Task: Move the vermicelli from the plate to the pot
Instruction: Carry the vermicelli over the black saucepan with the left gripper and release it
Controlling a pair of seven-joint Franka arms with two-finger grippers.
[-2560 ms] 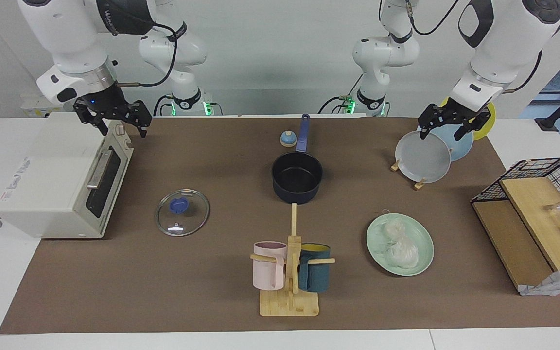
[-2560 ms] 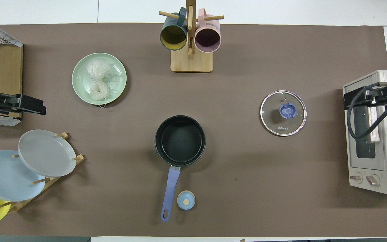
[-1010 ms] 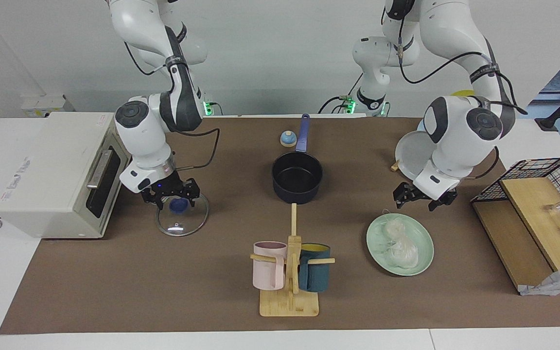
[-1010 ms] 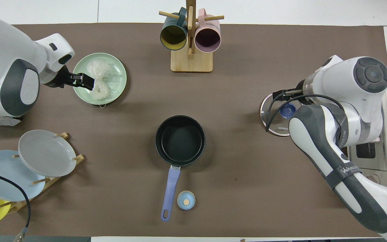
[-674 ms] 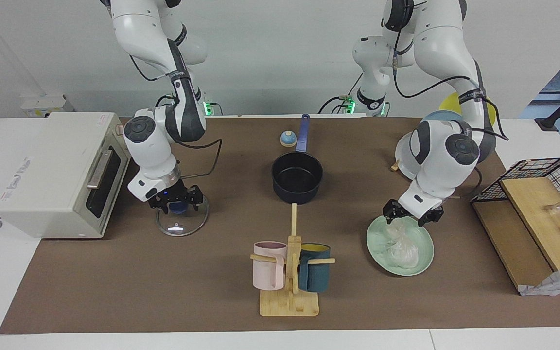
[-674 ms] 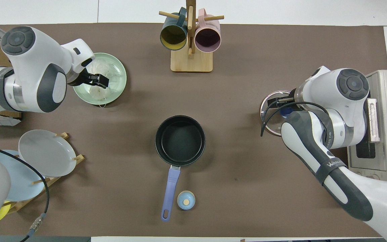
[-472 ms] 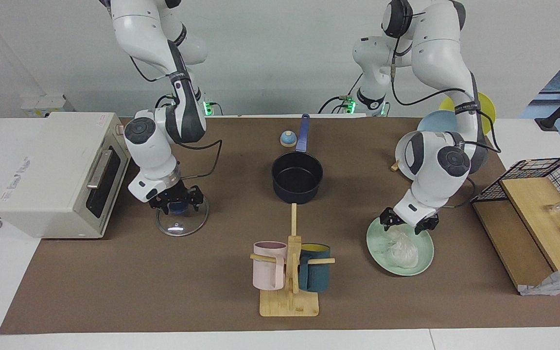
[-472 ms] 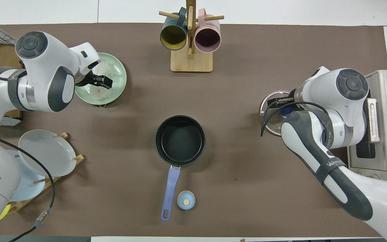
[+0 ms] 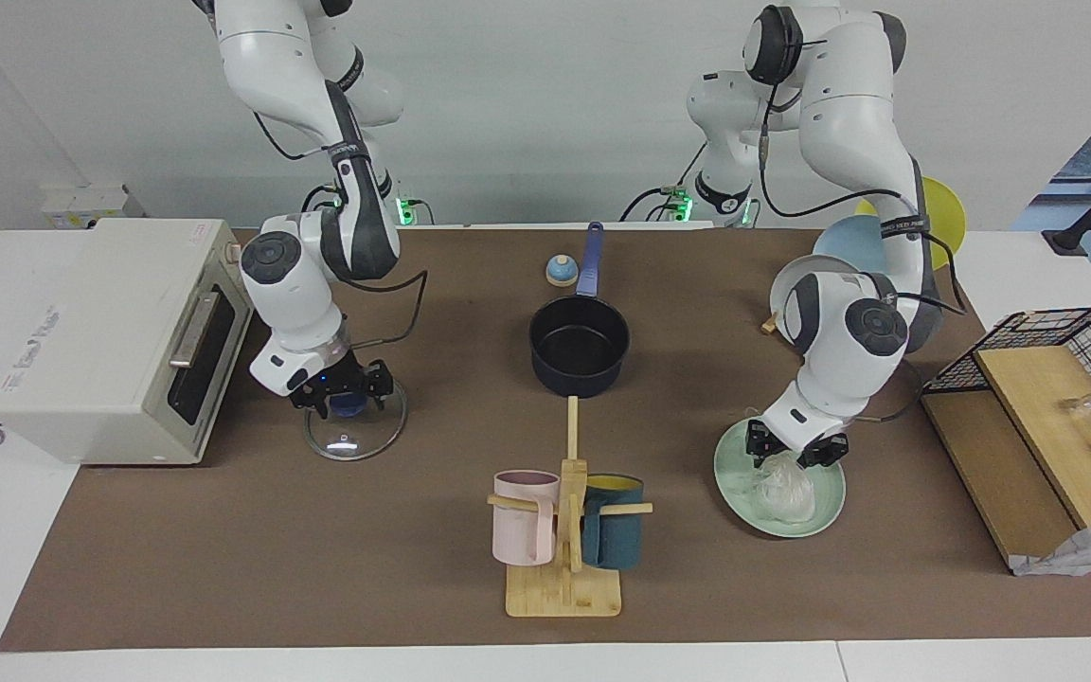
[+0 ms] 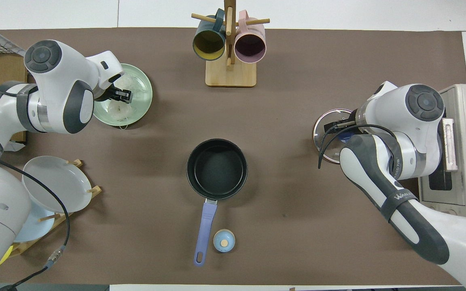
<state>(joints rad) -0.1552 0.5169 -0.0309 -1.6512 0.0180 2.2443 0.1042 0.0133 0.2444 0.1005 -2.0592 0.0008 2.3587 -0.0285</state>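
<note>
Facing view: left gripper [image 9: 795, 452] is down on the vermicelli [image 9: 782, 488] lying on the plate [image 9: 827, 511], fingers apart around the middle of the bundle, placed to pinch it. Right gripper [image 9: 337, 396] sits at the lid [image 9: 356, 434] knob; finger state unclear.

Overhead view: pot [image 10: 217, 169] stands empty mid-bench, open for the drop.
</note>
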